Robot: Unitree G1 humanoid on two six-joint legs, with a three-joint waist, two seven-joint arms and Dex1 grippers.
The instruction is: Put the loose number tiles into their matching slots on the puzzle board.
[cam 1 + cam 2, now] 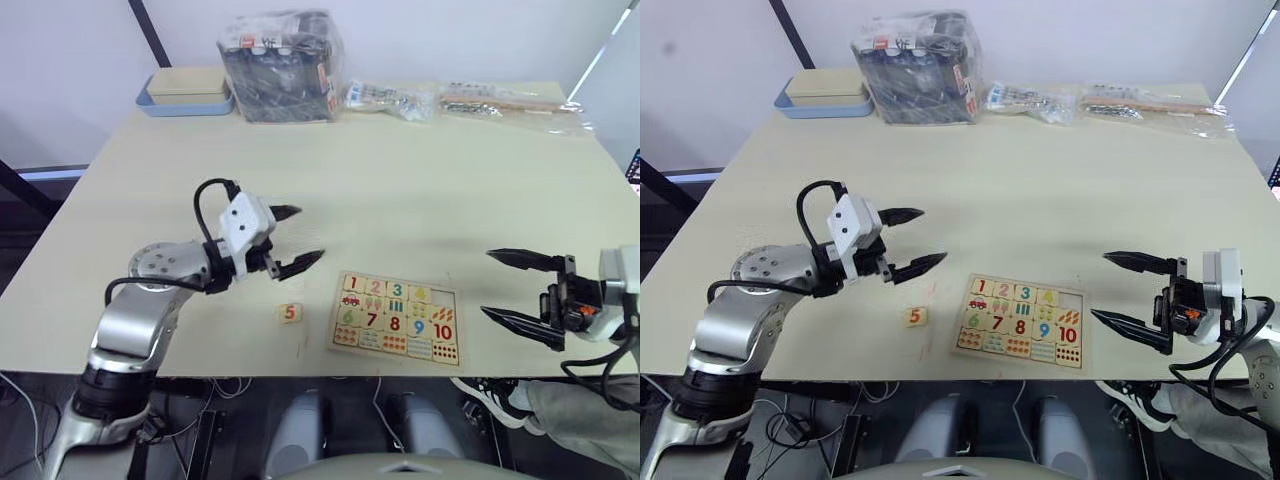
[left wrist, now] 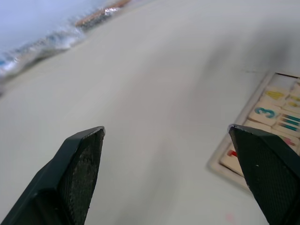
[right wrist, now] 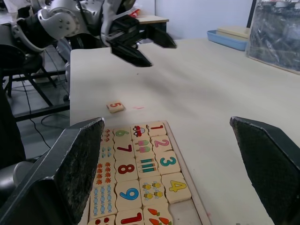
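Table [image 1: 400,190]: loose 5 tile [image 1: 290,313] beside board [image 1: 396,317]

The puzzle board [image 1: 395,318] shows 1, 2, 3, 4 in its top row, with 6, 7, 8, 9, 10 below. At its nine o'clock, a loose tile [image 1: 290,313] reads 5.

We see the puzzle board [image 2: 262,136] cut off at 3 o'clock in the left wrist view, blurred, w/ a "3" and a "4" readable. In the right wrist view its near end runs off at 6 o'clock. Counting pics on it are too small to tell from the head. Clear bags [image 1: 400,100] at the table's [image 1: 400,190] far edge: contents unclear.
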